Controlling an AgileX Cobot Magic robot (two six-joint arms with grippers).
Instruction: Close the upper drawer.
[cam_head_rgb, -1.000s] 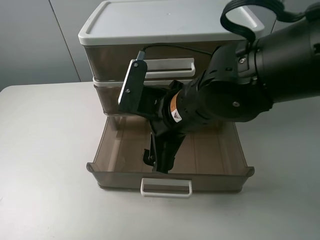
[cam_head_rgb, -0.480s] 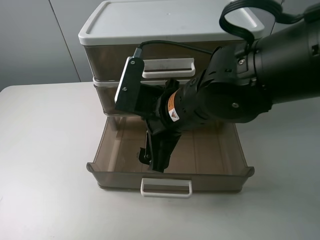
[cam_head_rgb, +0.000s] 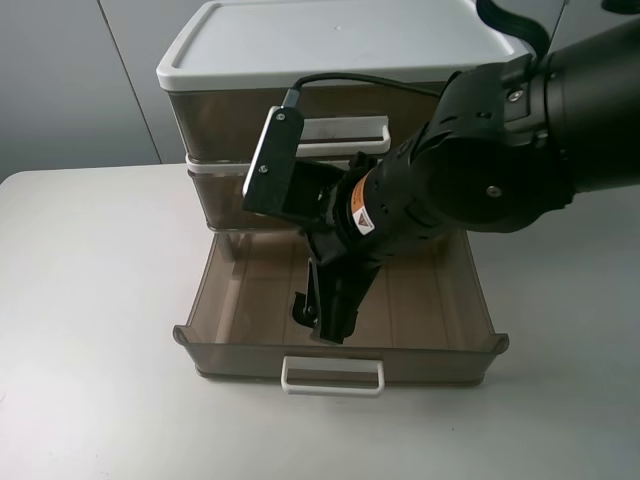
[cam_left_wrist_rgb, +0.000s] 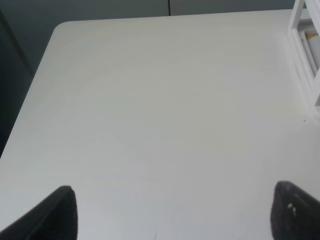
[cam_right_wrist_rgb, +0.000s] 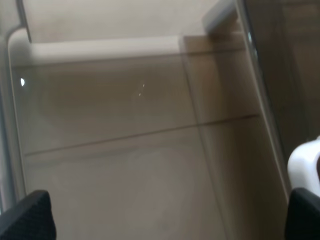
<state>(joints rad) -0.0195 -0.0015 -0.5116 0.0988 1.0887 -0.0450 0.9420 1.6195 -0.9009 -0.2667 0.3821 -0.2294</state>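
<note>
A brown translucent drawer unit with a white lid (cam_head_rgb: 330, 40) stands at the back of the white table. Its top drawer, with a white handle (cam_head_rgb: 335, 135), sits pushed in. The lowest drawer (cam_head_rgb: 230, 290) is pulled far out, with a white handle (cam_head_rgb: 332, 375) on its front. My right gripper (cam_head_rgb: 325, 320) hangs inside this open drawer near its front wall, open and empty. The right wrist view shows the drawer's brown floor (cam_right_wrist_rgb: 125, 150) between the spread fingertips (cam_right_wrist_rgb: 30, 220). My left gripper (cam_left_wrist_rgb: 175, 215) is open over bare table and is out of the exterior view.
The black right arm (cam_head_rgb: 470, 180) covers most of the middle drawer's front. The white table (cam_head_rgb: 90, 300) surrounds the unit. A white frame (cam_left_wrist_rgb: 305, 50) stands at the edge of the left wrist view.
The right arm swung a little to the left, then back to the right, with the gripper staying inside the open drawer. The drawers have not moved.
</note>
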